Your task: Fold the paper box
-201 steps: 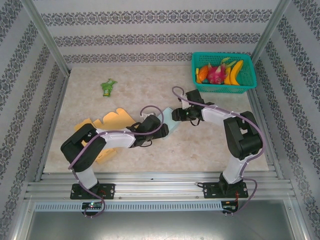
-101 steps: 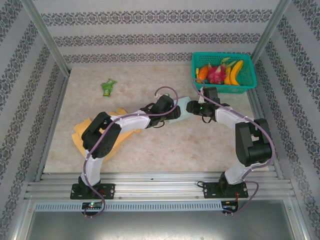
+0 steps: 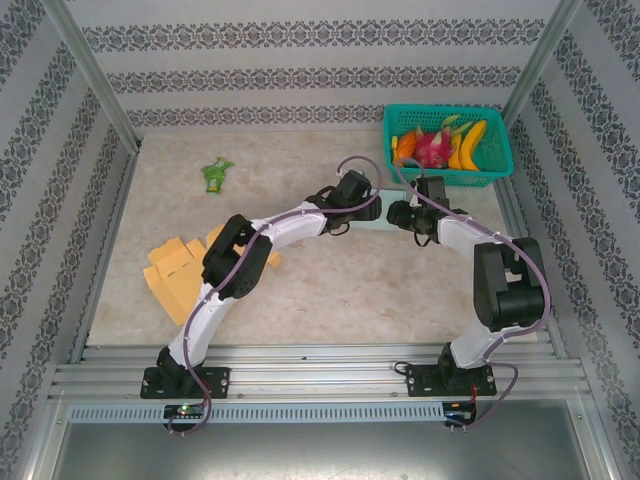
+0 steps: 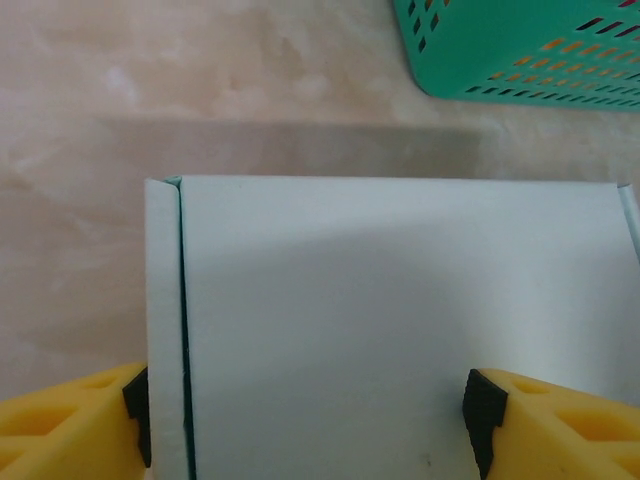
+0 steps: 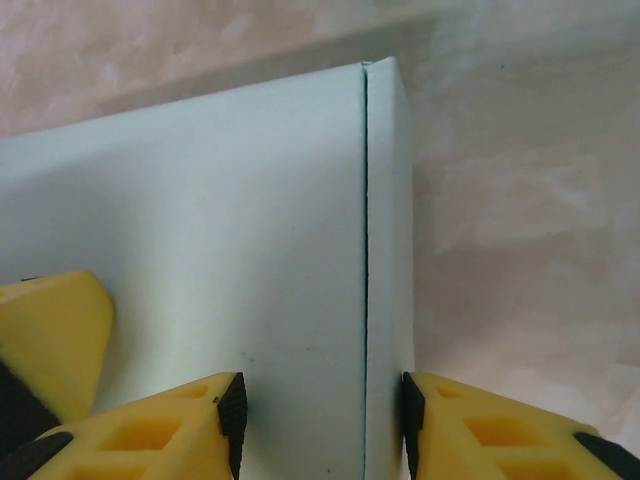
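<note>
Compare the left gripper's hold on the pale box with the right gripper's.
The left gripper straddles a wide stretch of the pale box, jaws far apart; the right gripper pinches a narrow edge strip, jaws closer. The left gripper reaches in from the left, the right gripper from the right. Both grip it.

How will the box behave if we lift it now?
Probably light: the box looks like thin folded paper. The seam near the left gripper looks open, so a squeeze may buckle it. Its smooth face might slide in the right gripper.
</note>
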{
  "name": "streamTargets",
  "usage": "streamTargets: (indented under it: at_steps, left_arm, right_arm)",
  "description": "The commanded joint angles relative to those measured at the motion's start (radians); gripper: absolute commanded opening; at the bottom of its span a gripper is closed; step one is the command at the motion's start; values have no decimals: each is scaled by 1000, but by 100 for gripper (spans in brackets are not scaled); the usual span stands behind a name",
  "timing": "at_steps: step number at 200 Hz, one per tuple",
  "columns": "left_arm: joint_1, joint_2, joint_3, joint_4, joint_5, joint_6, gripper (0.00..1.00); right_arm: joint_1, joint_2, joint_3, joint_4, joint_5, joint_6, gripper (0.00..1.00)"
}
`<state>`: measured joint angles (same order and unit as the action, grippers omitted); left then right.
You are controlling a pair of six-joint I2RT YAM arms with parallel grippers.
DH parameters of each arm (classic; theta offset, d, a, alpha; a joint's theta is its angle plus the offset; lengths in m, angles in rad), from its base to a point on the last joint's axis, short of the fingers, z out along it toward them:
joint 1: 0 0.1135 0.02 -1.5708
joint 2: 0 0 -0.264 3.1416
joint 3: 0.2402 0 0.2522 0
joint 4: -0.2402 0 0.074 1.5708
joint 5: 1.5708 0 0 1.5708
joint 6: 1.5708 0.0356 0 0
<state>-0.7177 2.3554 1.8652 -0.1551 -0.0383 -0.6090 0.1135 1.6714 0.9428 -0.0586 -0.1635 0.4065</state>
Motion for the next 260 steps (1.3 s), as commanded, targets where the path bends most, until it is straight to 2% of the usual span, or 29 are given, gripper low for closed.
streamTargets:
  at_steps: [1, 49, 92, 122, 142, 171, 190, 215, 238, 260]
  left_arm:
    - [-30, 28, 49, -8, 83, 8, 80]
    - [-22, 46, 53, -34, 46, 17, 83]
    - [-13, 3, 36, -80, -16, 34, 89]
    - [7, -46, 14, -128, -44, 34, 96]
    - [20, -125, -75, -98, -55, 35, 96]
    - [20, -335, -345, 5, -111, 31, 93]
    - [20, -468, -524, 16, -175, -15, 91]
    - [20, -630, -738, -18, -270, -56, 89]
    - [20, -761, -918, -40, -331, -32, 89]
    - [21, -861, -1034, -124, -387, 28, 90]
  right_arm:
    - [3, 36, 45, 49, -64, 5, 46]
    - [-3, 94, 83, 42, -26, -5, 49]
    - [-3, 15, 35, 51, 76, -17, 54]
    - [-4, -33, 9, 29, 99, -22, 56]
    - [-4, -95, -29, 25, 118, -22, 56]
    - [30, -267, -138, 58, 115, 19, 55]
    - [91, -383, -200, 61, 116, 55, 55]
    - [254, -532, -276, 56, 199, 64, 55]
    - [417, -618, -328, 53, 277, 51, 55]
    - [531, -648, -346, 35, 298, 31, 55]
